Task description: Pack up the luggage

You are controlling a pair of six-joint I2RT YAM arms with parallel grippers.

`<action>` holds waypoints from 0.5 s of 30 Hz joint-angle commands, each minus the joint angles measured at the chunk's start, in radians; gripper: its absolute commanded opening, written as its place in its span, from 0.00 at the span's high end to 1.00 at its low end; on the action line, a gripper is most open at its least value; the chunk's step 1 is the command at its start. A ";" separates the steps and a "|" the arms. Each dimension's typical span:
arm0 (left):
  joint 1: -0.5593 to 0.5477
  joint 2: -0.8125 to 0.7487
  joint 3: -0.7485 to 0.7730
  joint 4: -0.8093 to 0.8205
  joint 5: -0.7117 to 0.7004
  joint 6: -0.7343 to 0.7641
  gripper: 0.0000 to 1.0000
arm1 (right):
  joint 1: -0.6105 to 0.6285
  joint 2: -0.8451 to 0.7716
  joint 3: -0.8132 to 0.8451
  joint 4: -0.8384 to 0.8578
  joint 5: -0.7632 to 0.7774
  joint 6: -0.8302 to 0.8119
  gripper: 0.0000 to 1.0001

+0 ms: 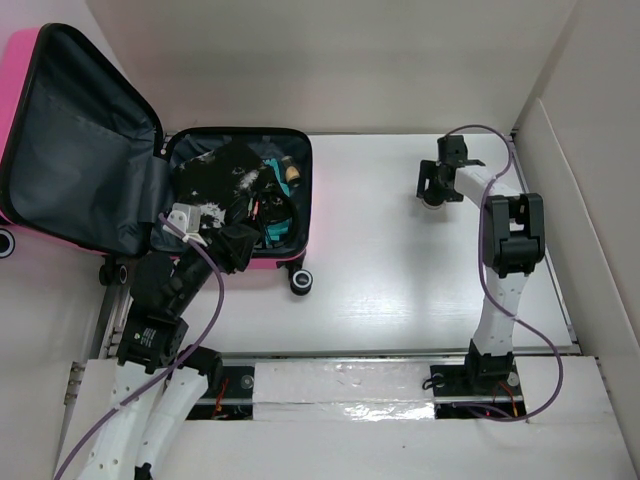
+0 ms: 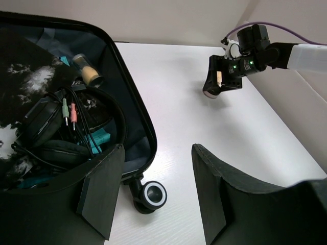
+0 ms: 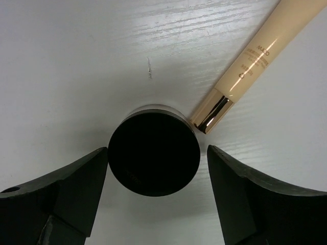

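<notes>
Luggage (image 1: 80, 140): far left, lid open, part-filled, headphones (image 2: 46, 127) inside. Left to pack: black jar (image 3: 153, 157), cream tube (image 3: 245, 71), far right. Right gripper (image 3: 157, 163): jaws apart, straddling jar. Left gripper (image 2: 158, 176): apart, empty, beside luggage.

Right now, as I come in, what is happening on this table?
Two robot arms are packing a pink suitcase, which lies open at the left of the table and already holds headphones and dark clothes. The left fingers hover open over its near edge, holding nothing. At the far right, the right fingers point down with a black round jar between them, open and not yet closed on it. A cream tube lies beside the jar.
</notes>
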State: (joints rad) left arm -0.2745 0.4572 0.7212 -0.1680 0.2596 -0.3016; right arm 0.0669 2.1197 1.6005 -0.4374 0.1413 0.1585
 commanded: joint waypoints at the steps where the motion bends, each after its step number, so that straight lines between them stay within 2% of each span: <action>1: -0.011 -0.017 0.026 0.042 0.000 -0.005 0.48 | 0.001 0.019 0.064 -0.037 0.001 -0.016 0.19; 5: -0.011 -0.018 0.026 0.042 -0.002 -0.005 0.48 | 0.010 0.026 0.079 -0.046 0.003 -0.013 0.30; 10: -0.011 -0.017 0.026 0.042 -0.003 -0.005 0.48 | 0.042 -0.026 0.010 -0.015 0.015 -0.017 0.32; 15: -0.011 -0.006 0.027 0.045 0.007 -0.005 0.48 | 0.122 -0.205 -0.085 0.048 -0.072 -0.014 0.33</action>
State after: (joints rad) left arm -0.2806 0.4484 0.7212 -0.1688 0.2584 -0.3016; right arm 0.1215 2.0636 1.5394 -0.4522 0.1341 0.1532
